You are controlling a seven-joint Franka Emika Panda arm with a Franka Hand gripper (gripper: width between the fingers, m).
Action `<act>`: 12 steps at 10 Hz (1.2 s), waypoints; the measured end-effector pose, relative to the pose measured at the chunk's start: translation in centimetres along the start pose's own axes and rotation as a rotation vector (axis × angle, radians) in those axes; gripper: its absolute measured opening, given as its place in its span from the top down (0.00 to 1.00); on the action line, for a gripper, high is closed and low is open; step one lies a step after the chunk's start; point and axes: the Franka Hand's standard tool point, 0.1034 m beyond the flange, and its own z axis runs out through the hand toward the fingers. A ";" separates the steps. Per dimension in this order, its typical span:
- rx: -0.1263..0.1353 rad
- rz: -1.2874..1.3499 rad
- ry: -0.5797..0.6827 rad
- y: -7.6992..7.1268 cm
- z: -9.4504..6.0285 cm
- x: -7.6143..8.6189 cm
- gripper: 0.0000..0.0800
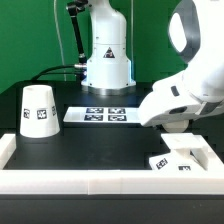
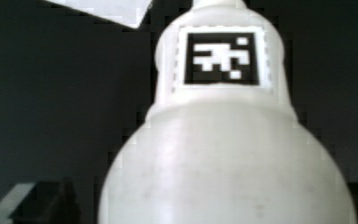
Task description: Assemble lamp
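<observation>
In the wrist view the white round bulb (image 2: 220,150) fills the frame, with a black-and-white tag (image 2: 220,57) on its narrow neck. My gripper (image 2: 220,215) is shut on the bulb's wide body; one dark finger (image 2: 51,205) shows against its edge. In the exterior view the arm's white hand (image 1: 170,100) hangs over the right side and hides the gripper and most of the bulb. The flat square base (image 1: 188,152) lies under it with a tag (image 1: 162,162) showing. The cone shade (image 1: 38,110) stands apart at the exterior view's left.
The marker board (image 1: 98,114) lies at the middle back of the black table. The robot's pedestal (image 1: 107,55) stands behind it. A white rail (image 1: 80,180) runs along the front edge. A white corner (image 2: 108,10) shows beyond the bulb.
</observation>
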 end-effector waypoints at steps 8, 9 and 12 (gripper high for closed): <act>0.015 -0.050 0.015 1.2 -2.2 -1.0 0.28; 0.031 -0.068 0.009 2.1 -3.7 -2.1 0.28; 0.073 -0.064 -0.018 5.2 -8.0 -4.6 0.28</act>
